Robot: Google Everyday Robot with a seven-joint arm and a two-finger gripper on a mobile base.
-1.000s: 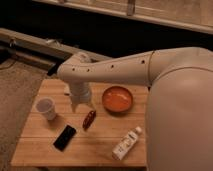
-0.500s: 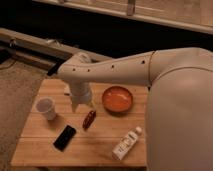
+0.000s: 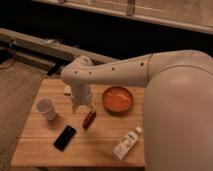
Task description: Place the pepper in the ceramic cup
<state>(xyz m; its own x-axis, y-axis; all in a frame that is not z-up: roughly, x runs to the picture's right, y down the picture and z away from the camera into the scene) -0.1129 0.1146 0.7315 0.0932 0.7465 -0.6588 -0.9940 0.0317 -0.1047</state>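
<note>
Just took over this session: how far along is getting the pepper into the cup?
Nothing done yet: the slim dark red chili pepper lies on the wooden table, apart from the small white ceramic cup. In hand: the gripper hovers well above the pepper. Left: grasp, carry to the cup, release.

White arm (image 3: 117, 72) outstretched, end effector (image 3: 83, 107) downward beneath the bent wrist (image 3: 80, 91).

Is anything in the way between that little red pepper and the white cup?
Nothing visible. Only bare wooden table lies between the slim dark red chili pepper and the small white ceramic cup. The flat black phone sits nearer the front, off that line. The gripper hangs well above the pepper.
</note>
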